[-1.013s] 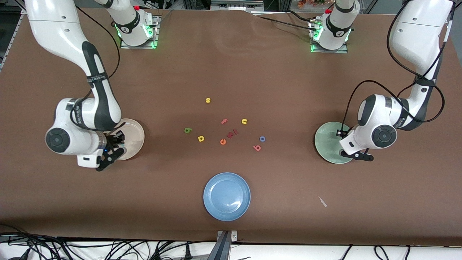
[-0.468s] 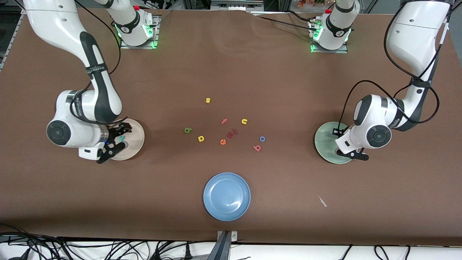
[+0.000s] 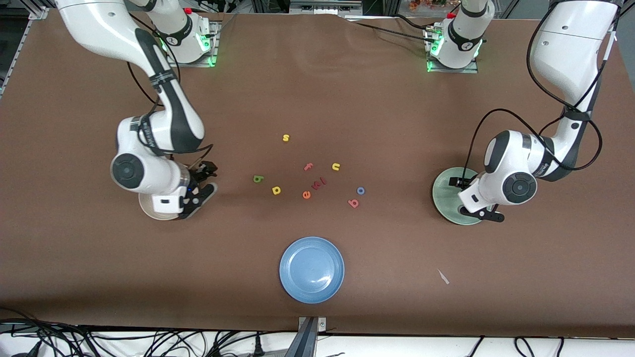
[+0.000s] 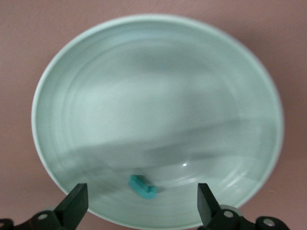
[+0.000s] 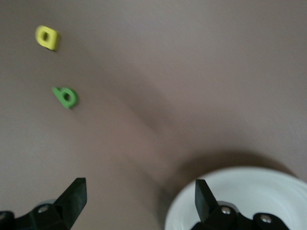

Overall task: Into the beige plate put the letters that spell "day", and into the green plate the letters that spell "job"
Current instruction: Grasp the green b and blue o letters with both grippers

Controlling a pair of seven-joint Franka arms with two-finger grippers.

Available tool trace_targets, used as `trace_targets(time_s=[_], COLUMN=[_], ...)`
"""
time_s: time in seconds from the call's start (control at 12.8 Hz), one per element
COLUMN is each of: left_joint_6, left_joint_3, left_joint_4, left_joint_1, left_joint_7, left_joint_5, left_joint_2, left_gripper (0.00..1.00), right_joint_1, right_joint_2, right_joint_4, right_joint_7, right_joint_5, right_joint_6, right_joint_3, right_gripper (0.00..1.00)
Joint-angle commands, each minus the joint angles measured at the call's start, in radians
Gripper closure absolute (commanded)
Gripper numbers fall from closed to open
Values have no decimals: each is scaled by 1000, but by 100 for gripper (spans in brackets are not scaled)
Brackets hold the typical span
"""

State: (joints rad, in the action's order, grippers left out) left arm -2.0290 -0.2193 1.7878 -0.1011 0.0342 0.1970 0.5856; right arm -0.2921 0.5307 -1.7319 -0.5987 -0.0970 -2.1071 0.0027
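The right gripper, fingers wide and empty, hovers at the beige plate's edge, mid-frame. The left gripper, also spread wide, hangs over the green plate, where a teal "j" lies. Green "d" and yellow "a" sit centre-frame.

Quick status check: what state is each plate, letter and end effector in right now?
Green plate: holds one teal letter.
Beige plate: mostly hidden, contents unseen.
Blue plate: nothing in it.
Green "d", yellow "a": on the table.
Left end effector: open over the green plate.
Right end effector: open, beside the beige plate's edge.
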Motion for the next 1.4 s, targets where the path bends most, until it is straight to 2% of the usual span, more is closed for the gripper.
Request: trace_targets(time_s=[0.0, 0.16, 0.31, 0.47, 0.7, 1.09, 1.32], left_joint_6=[120, 133, 130, 109, 46, -224, -262], left_joint_3=[-47, -89, -141, -169, -167, -157, -127], left_joint_4=[-100, -116, -116, -151, -180, -176, -180], left_joint_1=[9, 9, 11, 30, 147, 288, 348], left_joint_7=[3, 25, 99, 153, 284, 604, 615], left_joint_5=[-41, -42, -44, -100, -131, -120, 2], left_joint_2=[-18, -23, -21, 6, 55, 149, 177], left_gripper=[0, 0, 0, 0, 0, 0, 0], right_joint_1=[-59, -93, -153, -157, -173, -179, -190], right_joint_2=[-5, 2, 2, 3, 8, 55, 65], right_joint_4=[-35, -78, -165, -221, -238, -235, -229], right_joint_7=[-13, -29, -23, -33, -134, -216, -207], right_joint_5=[110, 126, 128, 129, 135, 134, 134], right_joint_6=[-79, -173, -320, -408, -441, -499, -499], right_joint_3=[11, 14, 13, 14, 16, 28, 33], right_gripper=[0, 0, 0, 0, 0, 1, 1])
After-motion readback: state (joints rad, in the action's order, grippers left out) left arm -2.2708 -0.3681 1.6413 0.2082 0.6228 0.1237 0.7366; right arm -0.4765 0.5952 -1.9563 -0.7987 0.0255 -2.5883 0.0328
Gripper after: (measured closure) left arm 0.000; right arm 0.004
